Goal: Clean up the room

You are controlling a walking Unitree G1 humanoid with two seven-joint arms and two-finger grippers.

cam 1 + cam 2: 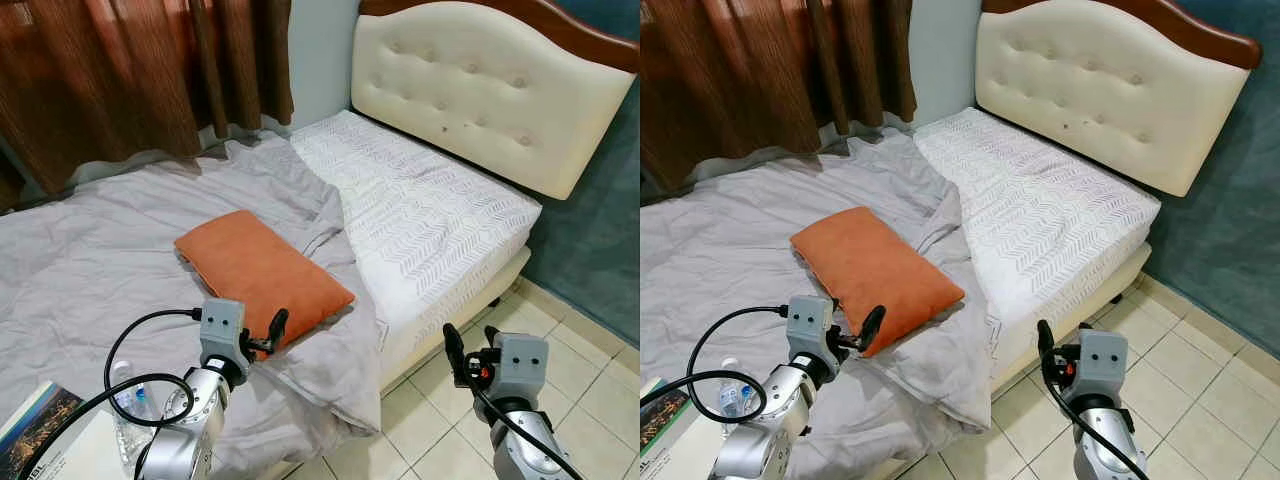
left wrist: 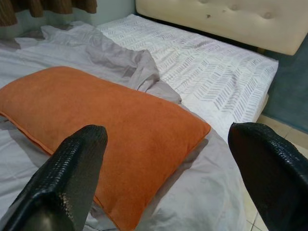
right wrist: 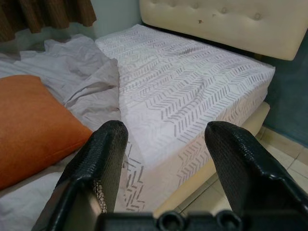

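My left end effector (image 1: pixel 272 335) is spread wide beside the orange pillow (image 1: pixel 262 272), held level above the bed; right end effector (image 3: pixel 163 159) spread too, over the floor.

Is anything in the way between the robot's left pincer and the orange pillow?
No. The left pincer is open above the bed by the near edge of the orange pillow, with nothing visible between them, just the grey sheet underneath.
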